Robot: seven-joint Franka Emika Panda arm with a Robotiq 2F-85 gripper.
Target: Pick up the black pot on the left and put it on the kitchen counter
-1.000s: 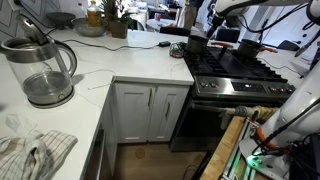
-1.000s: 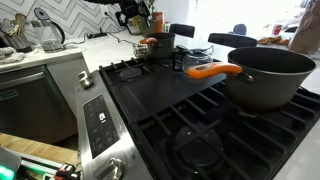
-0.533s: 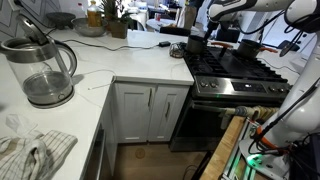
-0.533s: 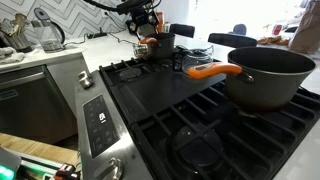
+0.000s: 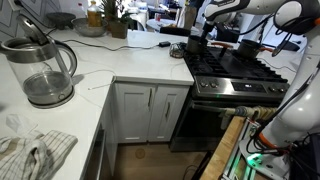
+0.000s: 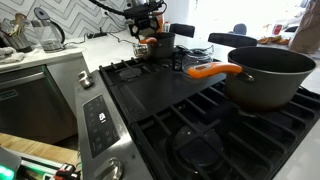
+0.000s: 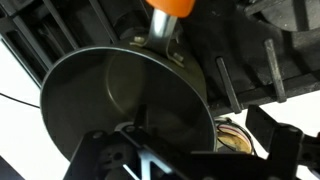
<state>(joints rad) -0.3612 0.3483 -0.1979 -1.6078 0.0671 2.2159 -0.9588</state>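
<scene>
The black pot [image 5: 196, 44] stands on the back left burner of the gas stove; it also shows in an exterior view [image 6: 159, 44]. In the wrist view I look straight down into the pot [image 7: 115, 90], with its orange handle [image 7: 170, 7] at the top. My gripper [image 7: 195, 140] is open and hangs just above the pot; one finger is over its inside, the other outside its rim. It also shows in both exterior views [image 5: 197, 30] [image 6: 150, 22]. The white kitchen counter [image 5: 130, 65] runs beside the stove.
A glass kettle [image 5: 42, 70] and a cloth [image 5: 35, 155] sit on the counter. A larger dark pot with an orange handle [image 6: 270, 75] stands on the back right burner of the stove [image 6: 190, 110]. Another pot [image 5: 247, 45] is at the stove's back.
My arm has swung over and come down onto the black pot; the gripper now sits right above its rim. The pot has not moved.
</scene>
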